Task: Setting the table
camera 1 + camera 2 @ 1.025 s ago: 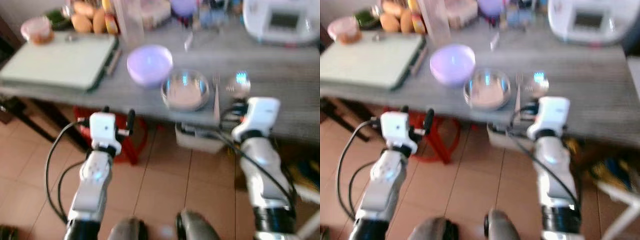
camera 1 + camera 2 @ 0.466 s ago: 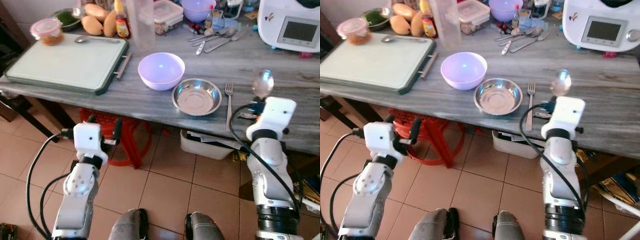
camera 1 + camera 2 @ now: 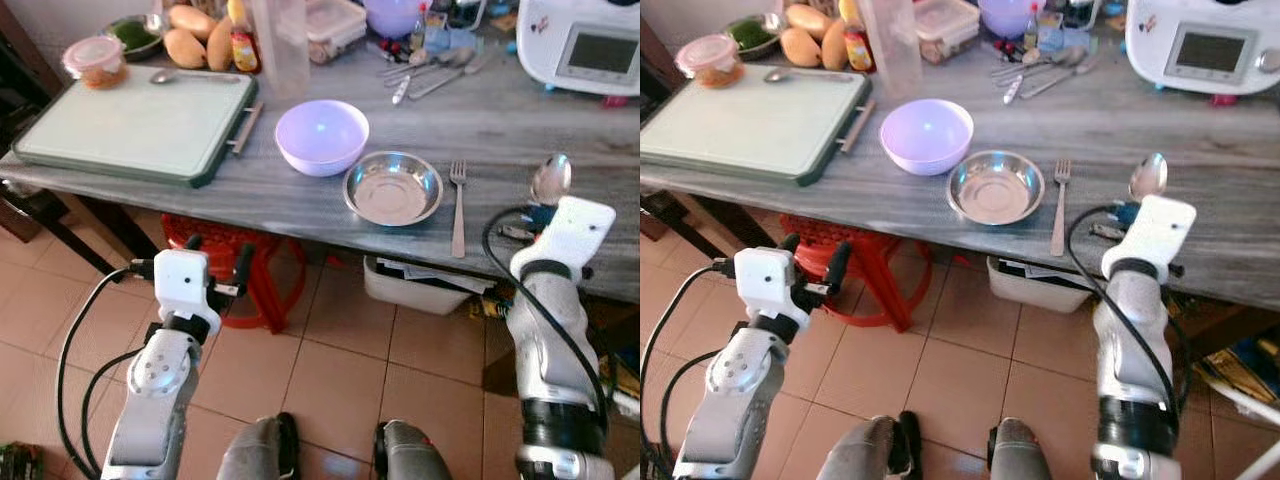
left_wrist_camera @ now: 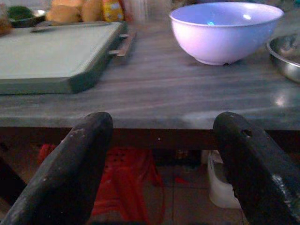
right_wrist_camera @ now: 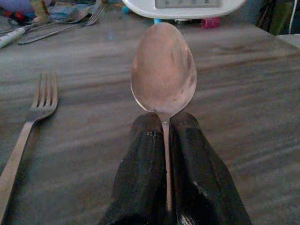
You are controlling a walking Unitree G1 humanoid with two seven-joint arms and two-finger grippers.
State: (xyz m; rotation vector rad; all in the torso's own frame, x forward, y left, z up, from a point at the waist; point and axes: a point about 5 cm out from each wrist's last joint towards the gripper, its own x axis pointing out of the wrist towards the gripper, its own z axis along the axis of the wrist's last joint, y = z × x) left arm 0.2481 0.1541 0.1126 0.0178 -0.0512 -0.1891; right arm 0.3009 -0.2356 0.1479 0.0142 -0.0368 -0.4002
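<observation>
My right gripper (image 5: pixel 165 140) is shut on a metal spoon (image 5: pixel 163 75), whose bowl (image 3: pixel 551 179) sticks up above the grey table's front edge, to the right of a fork (image 3: pixel 458 208). The fork lies just right of a steel dish (image 3: pixel 393 187), and a lilac bowl (image 3: pixel 321 136) stands to the dish's left. My left gripper (image 3: pixel 215 258) is open a little above and in front of the table edge, over the floor, with nothing between its fingers (image 4: pixel 75 164).
A pale green cutting board (image 3: pixel 135 122) with a spoon on it fills the table's left part. Mangoes, jars, containers and loose cutlery (image 3: pixel 430 72) crowd the back. A white appliance (image 3: pixel 585 42) stands back right. A red stool (image 3: pixel 235 262) and white bin (image 3: pixel 425 288) sit under the table.
My right gripper with the spoon has shifted a little to the right, away from the fork. The left arm stays low; the blur of a second ago has gone.
</observation>
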